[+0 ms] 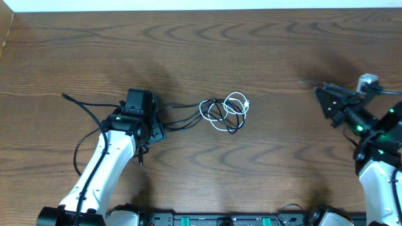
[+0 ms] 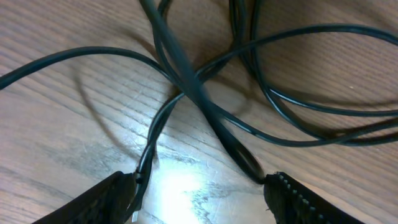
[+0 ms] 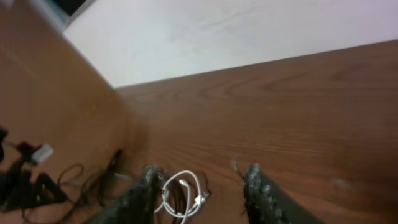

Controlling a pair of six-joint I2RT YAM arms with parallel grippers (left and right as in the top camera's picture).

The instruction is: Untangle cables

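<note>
Wooden table [image 1: 264, 44]: brown, strongly grained. White cable [image 1: 227, 105]: thin, coiled in several loose loops near the table's middle, interlaced with black cables [image 1: 217, 118], equally thin, threaded through and under the white coils. Black strands running left from the tangle across the wood to the left gripper [image 1: 157, 129]. Left gripper, wrist view [image 2: 199, 196]: released, fingers [image 2: 102, 199] spread wide at the lower edge of the picture; black cables [image 2: 205, 106] crossing on the wood just ahead of them, one strand meeting each fingertip, neither clamped. Right gripper [image 1: 323, 94]: at the table's right side, well apart from the tangle, tips pointing toward it. Right gripper, wrist view [image 3: 202, 186]: unclenched, fingers [image 3: 261, 196] parted, nothing between them; white cable [image 3: 183, 196] visible beyond the gap, black cables [image 3: 81, 180] to its left, blurred. Plug ends: a small white one visible at the edge of the white coils.
</note>
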